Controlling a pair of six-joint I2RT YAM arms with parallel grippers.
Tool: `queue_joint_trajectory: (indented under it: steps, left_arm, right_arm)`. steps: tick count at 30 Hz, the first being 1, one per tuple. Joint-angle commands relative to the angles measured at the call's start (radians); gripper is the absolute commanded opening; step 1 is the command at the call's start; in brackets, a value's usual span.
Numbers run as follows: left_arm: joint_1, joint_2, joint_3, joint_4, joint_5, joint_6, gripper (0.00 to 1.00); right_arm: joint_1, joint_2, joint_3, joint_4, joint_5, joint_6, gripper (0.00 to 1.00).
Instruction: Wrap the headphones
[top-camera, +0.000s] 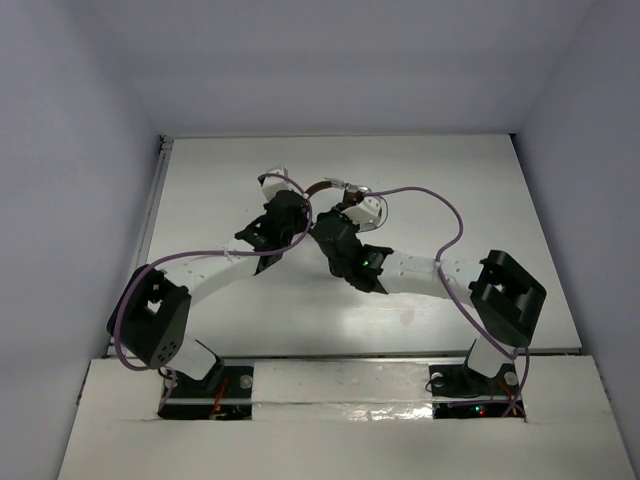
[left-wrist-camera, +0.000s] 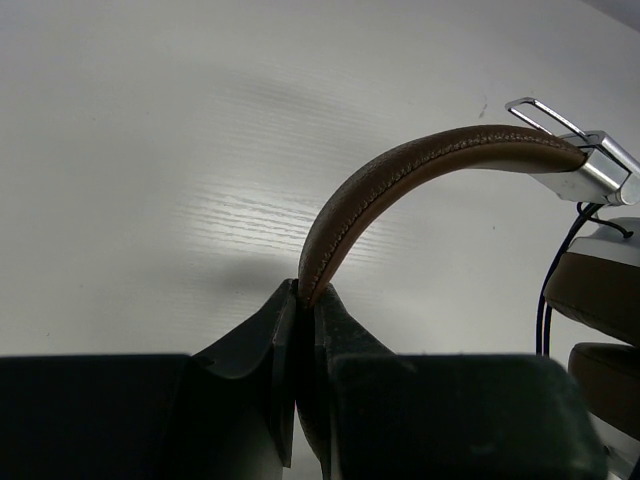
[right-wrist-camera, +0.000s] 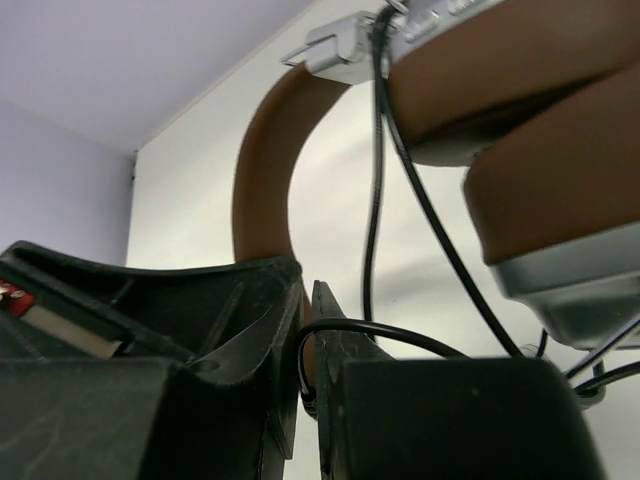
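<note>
A white table (top-camera: 450, 170) with faint wood grain fills the middle of the top view, a bright glare patch (top-camera: 390, 315) lying on it below centre. Pale grey-lilac walls (top-camera: 330, 60) close it in at the top, left and right of the frame, and a white ledge (top-camera: 340, 420) runs across the bottom edge.

The white table (top-camera: 450, 170) shows faint wood grain and a patch of glare. The headphones (top-camera: 362, 207) are over its far middle, held up above it by the left gripper.
</note>
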Motion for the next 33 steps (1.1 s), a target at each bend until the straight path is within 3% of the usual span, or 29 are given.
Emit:
queue_joint_trajectory:
  steps: [1,16,33]
  left_arm:
    - [-0.005,-0.027,0.036,0.076,0.012,-0.021,0.0]
    - [-0.005,-0.007,0.033,0.1,0.046,-0.053,0.0]
    - [-0.005,-0.028,0.061,0.052,0.061,-0.081,0.0]
  right_arm:
    - [0.011,0.006,0.039,-0.015,0.104,0.048,0.13]
    - [0.011,-0.074,0.014,0.049,0.189,0.054,0.1]
    - [0.011,0.064,0.08,0.036,0.253,-0.025,0.1]
